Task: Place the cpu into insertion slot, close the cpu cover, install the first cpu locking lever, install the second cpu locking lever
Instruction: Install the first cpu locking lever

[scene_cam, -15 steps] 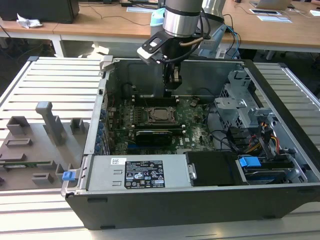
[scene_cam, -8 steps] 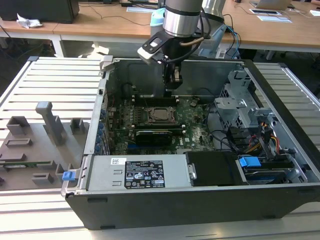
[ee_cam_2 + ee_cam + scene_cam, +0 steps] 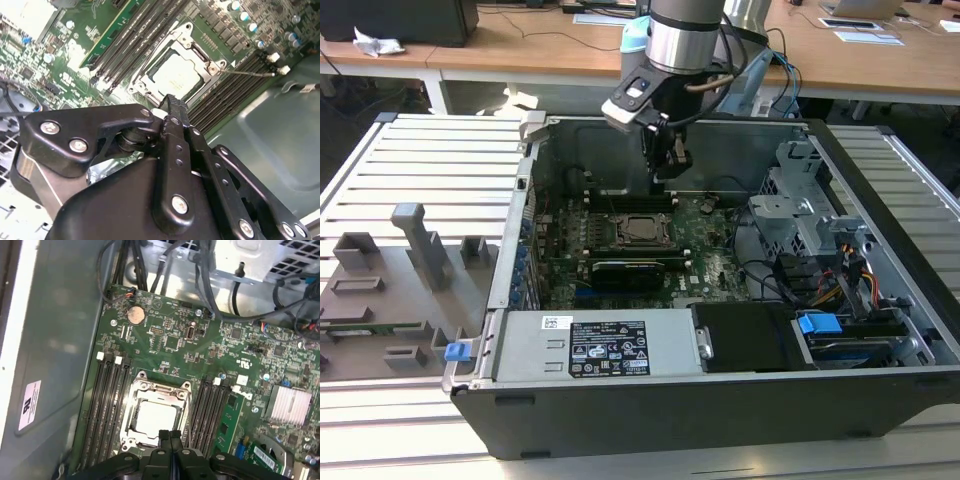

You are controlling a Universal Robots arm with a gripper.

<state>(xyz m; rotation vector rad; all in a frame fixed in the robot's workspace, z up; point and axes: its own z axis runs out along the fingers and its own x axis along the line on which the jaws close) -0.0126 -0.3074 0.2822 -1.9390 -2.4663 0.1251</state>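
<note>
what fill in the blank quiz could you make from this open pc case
The dull silver-grey square cpu sits framed by the thin silvery metal cpu cover on a circuit board coloured ___. The black end effector is ___ and holds nothing. Long narrow black memory slots flank the chip on ___ sides.
Missing words: green; shut; both.

Arm (image 3: 685, 40) vertical, fingers (image 3: 163, 438) together.
</note>
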